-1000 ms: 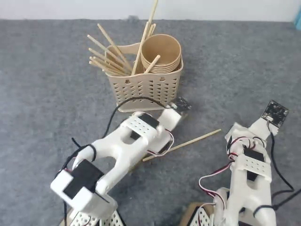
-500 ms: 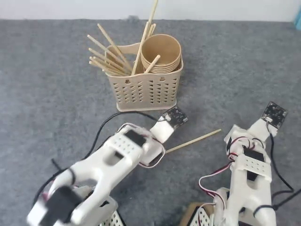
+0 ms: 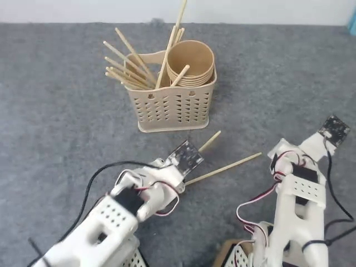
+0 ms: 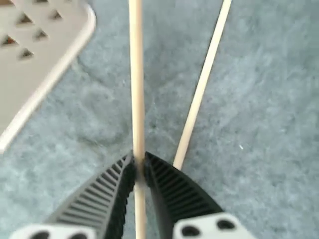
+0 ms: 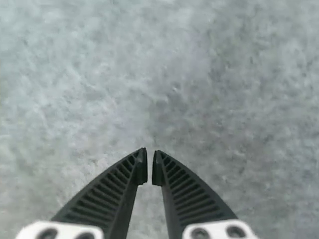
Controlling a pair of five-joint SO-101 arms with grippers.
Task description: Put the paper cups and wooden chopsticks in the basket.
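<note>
Backed away from basket [image 3: 172, 108], left gripper [image 4: 138, 162] clenched on lifted chopstick [image 4: 135, 74]; loose chopstick [image 3: 222, 169] awaited pickup; right gripper [image 5: 149, 167] clenched, empty.

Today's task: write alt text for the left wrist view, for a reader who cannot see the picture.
The left gripper, its black jaws closed, holds a wooden chopstick that points away from the camera over grey carpet. A second chopstick lies on the carpet beside it, and a corner of the beige perforated basket is nearby.

One basket [image 3: 172, 105], one stack of paper cups [image 3: 194, 78], two chopsticks [image 3: 222, 168] outside, more inside, too bunched to count
</note>
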